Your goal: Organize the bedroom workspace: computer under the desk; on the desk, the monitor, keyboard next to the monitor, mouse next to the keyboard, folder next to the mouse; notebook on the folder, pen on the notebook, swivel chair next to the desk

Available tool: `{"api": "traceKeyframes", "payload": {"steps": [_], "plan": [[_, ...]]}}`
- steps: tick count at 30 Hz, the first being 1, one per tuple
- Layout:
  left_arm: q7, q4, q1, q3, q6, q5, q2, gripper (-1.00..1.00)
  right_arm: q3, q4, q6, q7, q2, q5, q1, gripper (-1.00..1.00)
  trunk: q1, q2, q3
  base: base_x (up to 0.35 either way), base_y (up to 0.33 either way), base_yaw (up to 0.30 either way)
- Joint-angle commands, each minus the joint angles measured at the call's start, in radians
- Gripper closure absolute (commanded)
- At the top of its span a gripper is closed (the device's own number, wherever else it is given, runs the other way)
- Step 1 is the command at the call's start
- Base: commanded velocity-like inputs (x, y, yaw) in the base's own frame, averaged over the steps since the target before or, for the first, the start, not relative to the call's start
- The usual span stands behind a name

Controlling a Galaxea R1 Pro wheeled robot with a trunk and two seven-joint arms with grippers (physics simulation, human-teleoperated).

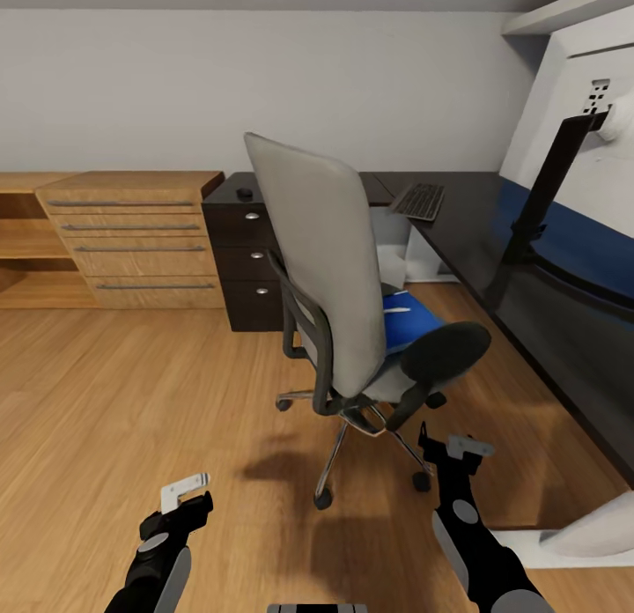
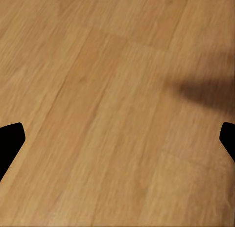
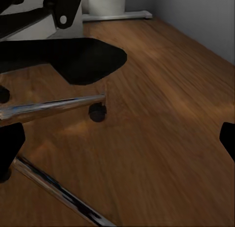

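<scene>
Currently, counts: we see one swivel chair [image 1: 321,278], one folder [image 1: 407,321], one keyboard [image 1: 418,201], one mouse [image 1: 245,193], one monitor [image 1: 563,269].
Folder: blue, on the chair seat; a small white thing lies on it, too small to name.
Desk [image 1: 458,225]: black L-shape; keyboard and mouse on top; three drawers, closed.
Chest [image 1: 136,239]: light wood, drawers closed.
Room: wooden floor [image 2: 117,109], grey wall.
Left gripper [image 1: 187,497]: spread over bare floor.
Right gripper [image 1: 451,450]: spread, holding nothing, beside the chair's chrome base [image 3: 54,107].
</scene>
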Motion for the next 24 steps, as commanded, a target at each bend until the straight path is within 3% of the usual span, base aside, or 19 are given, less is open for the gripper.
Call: {"api": "traceKeyframes", "payload": {"steps": [1, 11, 16, 24], "plan": [[0.005, -0.001, 0.000, 0.001, 0.003, 0.009, 0.000, -1.00, -0.001, 0.001, -0.009, 0.001, 0.001, -0.004, 0.000, -1.00, 0.000, 0.000, -0.001, 0.042, 0.000, 0.000], [0.005, -0.001, 0.000, 0.001, 0.003, 0.009, 0.000, -1.00, 0.002, 0.003, -0.035, 0.000, 0.005, -0.009, 0.000, -1.00, 0.000, 0.000, -0.001, 0.010, 0.000, 0.000], [0.005, -0.001, 0.000, 0.001, 0.002, 0.009, 0.000, -1.00, 0.002, 0.004, -0.036, 0.000, 0.020, -0.009, 0.000, -1.00, 0.000, 0.000, -0.001, 0.000, 0.000, 0.009], [0.005, -0.001, 0.000, 0.001, 0.002, 0.009, 0.000, -1.00, 0.003, 0.005, -0.038, 0.000, 0.028, -0.008, 0.000, -1.00, 0.000, 0.000, 0.004, 0.000, 0.000, 0.172]]}}
